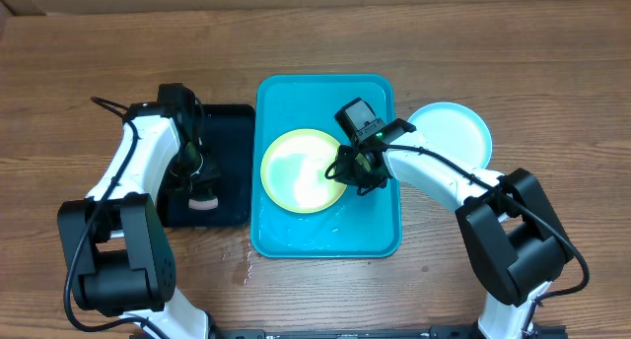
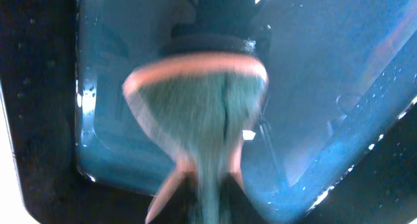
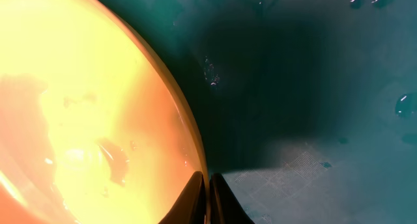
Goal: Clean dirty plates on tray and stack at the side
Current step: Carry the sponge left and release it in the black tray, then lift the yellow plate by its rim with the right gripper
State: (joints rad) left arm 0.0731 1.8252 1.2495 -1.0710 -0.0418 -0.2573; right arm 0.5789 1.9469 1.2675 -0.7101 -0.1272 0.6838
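The turquoise tray (image 1: 375, 221) lies in the middle of the desk (image 1: 99, 43), its floor wet. A yellow-green plate (image 1: 301, 171) lies flat in it, toward the tray's 9 o'clock side. Its pale centre is glossy with water.

The right gripper (image 1: 355, 171) sits low at the plate's 3 o'clock rim. In the right wrist view its fingers (image 3: 225, 204) are pressed almost together. The plate's rim (image 3: 85, 107) runs straight into the narrow slit between them, so they pinch that edge. Wet tray floor (image 3: 313, 87) fills the rest of this view.

A light blue plate (image 1: 454, 132) rests on the desk at about 2 o'clock from the tray, just beside its right rim.

A black tray (image 1: 232, 122) lies against the turquoise tray at 9 o'clock. The left gripper (image 1: 195, 176) hangs over it. A scrubbing tool with a pale pink-white head (image 1: 204, 203) lies at its 6 o'clock. In the left wrist view the tool (image 2: 195, 100) is blurred, a pink rim around greenish bristles over the black tray's wet floor (image 2: 339, 68). The left fingers are slightly apart.
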